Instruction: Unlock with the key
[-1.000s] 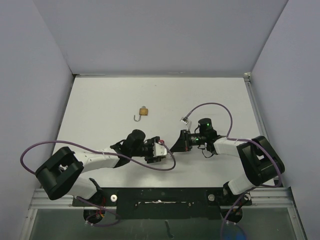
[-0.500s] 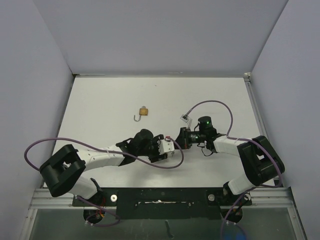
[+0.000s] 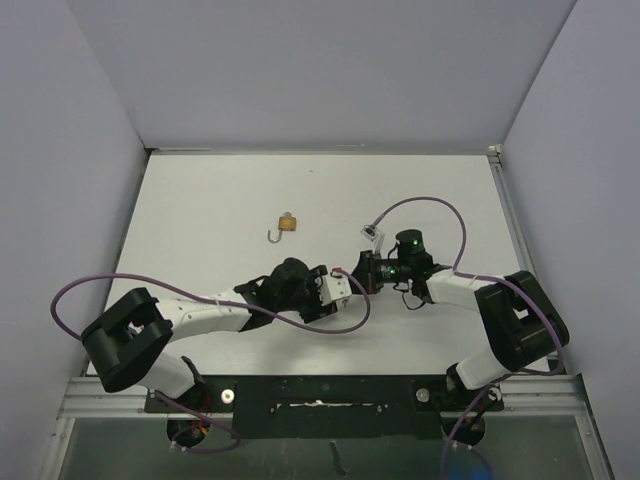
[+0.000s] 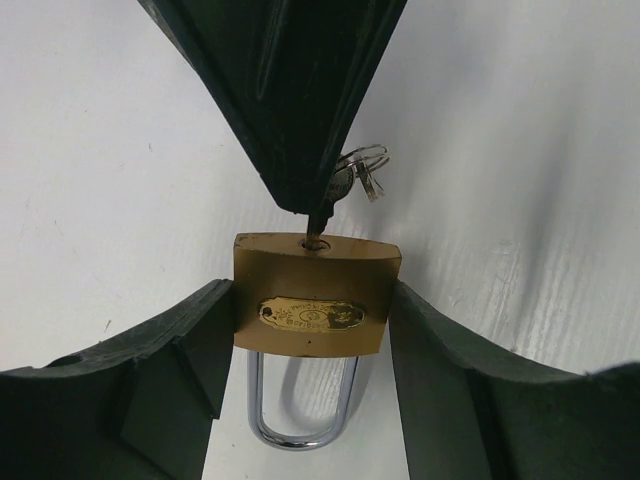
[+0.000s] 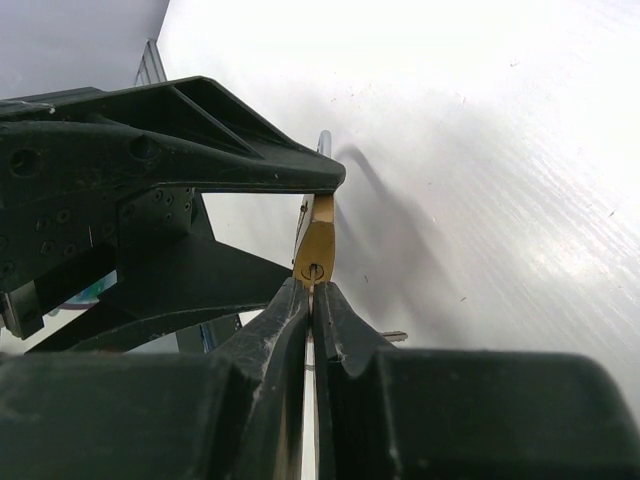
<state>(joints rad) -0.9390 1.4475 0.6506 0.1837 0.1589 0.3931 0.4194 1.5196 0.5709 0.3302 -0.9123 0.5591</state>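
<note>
Padlock position: we find the padlock [image 4: 315,300] held clear above the table [image 3: 200,200], near its middle, between the two grippers.
Padlock axis: its long axis runs left to right along the line joining the grippers. The keyway [image 5: 314,270] end faces right and the shackle [image 4: 300,440] points left, back toward the left wrist.
Shackle: both legs meet the brass body.
Key: the key [image 4: 320,213] lies along the same axis with its blade pointing left and its tip at the keyway. We cannot tell how deep it sits. A key ring [image 4: 362,160] hangs beside the blade.
Left gripper: the left gripper [image 4: 315,330] clamps the padlock by its two narrow sides, one finger [image 4: 190,370] against each.
Right gripper: the right gripper [image 5: 312,300] has its fingers pressed together, pinching the key.
Arm pose: both arms lie low and stretched toward each other, the left from the near left, the right from the near right, meeting nose to nose.
Other item: a second padlock [image 3: 287,224] lies on the table farther back, left of the grippers and well apart from them, showing a hook-shaped shackle.
</note>
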